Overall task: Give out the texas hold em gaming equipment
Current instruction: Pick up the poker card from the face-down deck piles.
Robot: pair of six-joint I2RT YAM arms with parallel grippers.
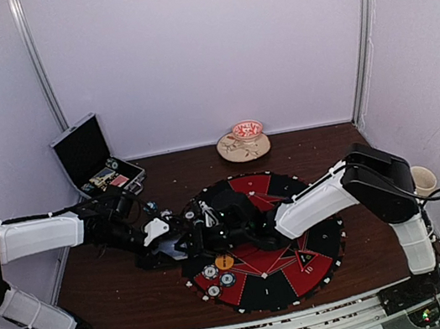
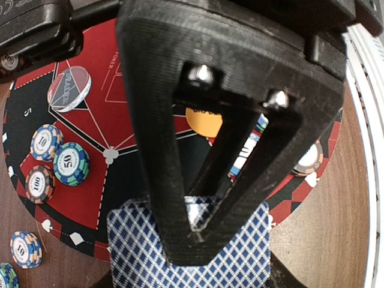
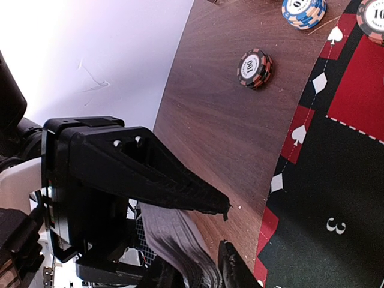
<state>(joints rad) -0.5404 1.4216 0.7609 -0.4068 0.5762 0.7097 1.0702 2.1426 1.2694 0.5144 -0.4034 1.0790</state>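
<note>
Texas hold em gaming equipment is spread over the wooden table (image 1: 132,295) and the round red-and-black mat (image 1: 310,264) laid on it. The step in hand is judged to be drawing cards from the deck for dealing.

The left gripper (image 2: 193,237) is clamped on the deck of playing cards (image 2: 135,255), which is held over the mat's left edge with a checked back turned toward the wrist camera. The right gripper (image 3: 228,237) is set with one jaw on either side of the deck's stacked edge. Whether a card is pinched yet cannot be told.

For a clean draw, only the outermost card or two should be caught. The deck should be kept firmly clamped by the left gripper, and the pull made along the card's plane, so that the stack is not fanned or dragged out.

Poker chips (image 2: 71,163) lie on the mat and on the table beside it, and should not be knocked during the hand-off. An orange disc (image 2: 204,123) is seen on the mat, framed between the left fingers.
</note>
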